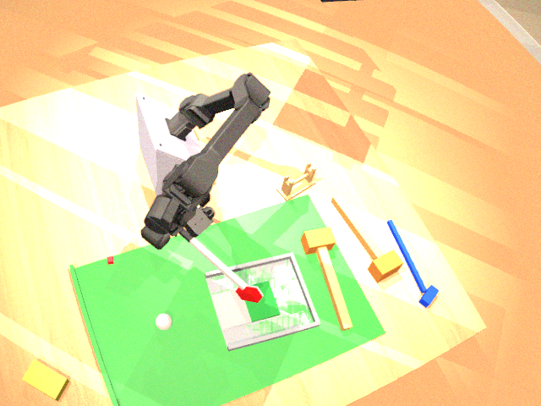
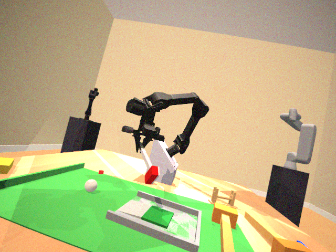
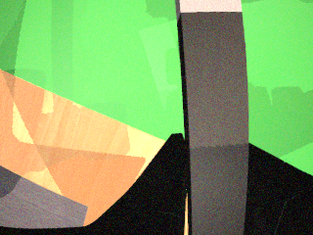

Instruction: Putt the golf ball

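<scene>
My gripper (image 1: 187, 236) (image 2: 140, 147) (image 3: 198, 142) is shut on the dark grip of the red putter (image 1: 249, 293) (image 2: 151, 175) (image 3: 215, 78). Its white shaft slants down to the red head, which hangs in the air; the top view shows it in line with the ramp's tray, the exterior view behind it. The wrist view shows the grip and a bit of shaft. The white golf ball (image 1: 163, 321) (image 2: 91, 185) lies on the green mat, left of the grey-walled ramp (image 1: 273, 336) (image 2: 151, 230). The dark green raised square (image 1: 267, 308) (image 2: 158, 216) inside it holds no ball.
A wooden mallet (image 1: 334, 288) (image 2: 226, 233) lies right of the ramp. Another mallet (image 1: 384, 266), a blue putter (image 1: 406, 257) and a small wooden rack (image 1: 286, 185) (image 2: 214, 194) are beyond the mat. A red cube (image 1: 110, 260) (image 2: 101, 171), green rail (image 1: 88, 315) and yellow block (image 1: 45, 379) are left.
</scene>
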